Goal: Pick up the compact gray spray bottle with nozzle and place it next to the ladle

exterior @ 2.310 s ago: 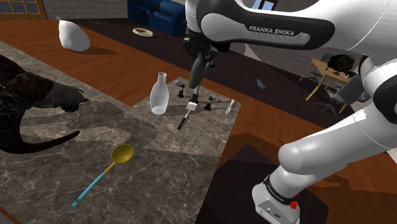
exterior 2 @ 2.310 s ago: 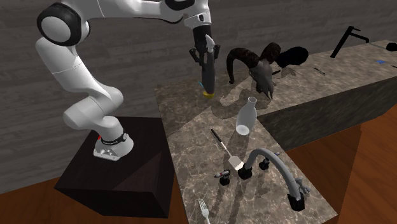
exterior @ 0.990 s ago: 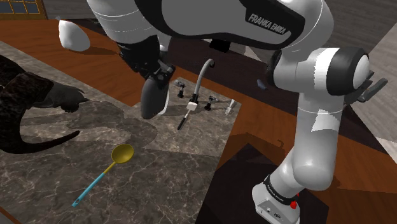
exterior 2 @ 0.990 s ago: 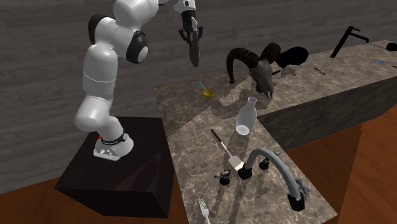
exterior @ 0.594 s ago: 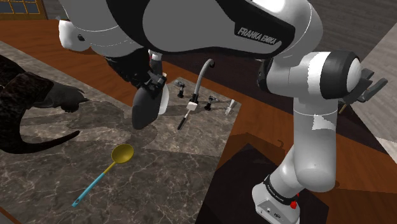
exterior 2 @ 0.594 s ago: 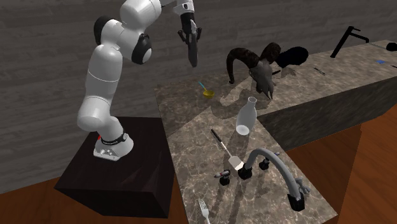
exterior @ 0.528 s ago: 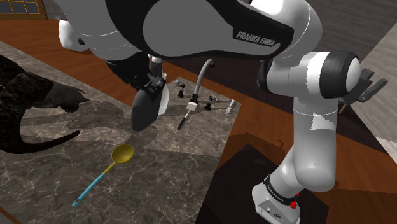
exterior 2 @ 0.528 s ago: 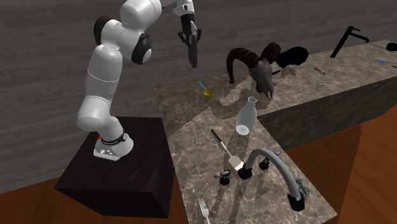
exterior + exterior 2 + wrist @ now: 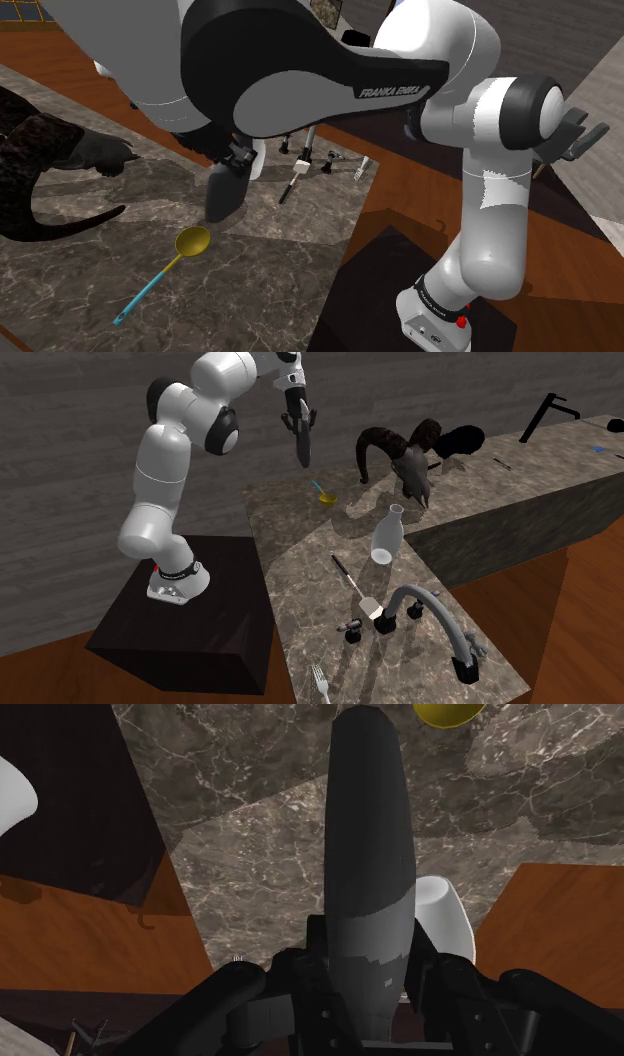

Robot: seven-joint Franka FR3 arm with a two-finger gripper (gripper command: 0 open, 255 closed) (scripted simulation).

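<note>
My gripper (image 9: 240, 156) is shut on a dark grey, tapered spray bottle (image 9: 222, 192), which hangs upside down above the marble counter (image 9: 250, 270). In the shoulder view the bottle's lower end hovers just above and right of the yellow bowl of the ladle (image 9: 192, 241), whose blue handle runs toward the counter's front. In the second exterior view the bottle (image 9: 302, 443) is held high under the gripper (image 9: 296, 416), above the ladle (image 9: 326, 498). In the wrist view the fingers (image 9: 300, 984) clasp the bottle (image 9: 368, 854) from both sides, with the ladle bowl (image 9: 447, 712) beyond its tip.
A white vase (image 9: 387, 537) stands mid-counter, close behind the bottle in the shoulder view. A dark horned skull (image 9: 405, 457) lies at the far side. A spatula (image 9: 355, 587), a faucet (image 9: 432, 620) and a fork (image 9: 320, 680) sit toward the counter's other end.
The arm has carried the bottle left and downward in the shoulder view, from beside the vase to just above the ladle's bowl. The grip has stayed shut.
</note>
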